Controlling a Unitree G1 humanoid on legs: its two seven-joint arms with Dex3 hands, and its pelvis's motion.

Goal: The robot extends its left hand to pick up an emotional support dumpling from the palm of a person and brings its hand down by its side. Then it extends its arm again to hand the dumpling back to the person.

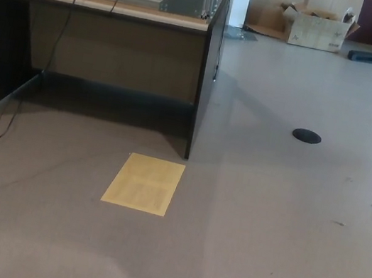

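Zero hands showing; fingers' state unknowable | desk cut off at left | yellow sheet on floor

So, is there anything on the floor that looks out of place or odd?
A yellow sheet lies flat on the floor just in front of the desk, slightly askew. A cable trails loose from the desk across the floor. Nothing looks spilled or broken.

Desk (cables trailing), yellow floor patch, cardboard box.
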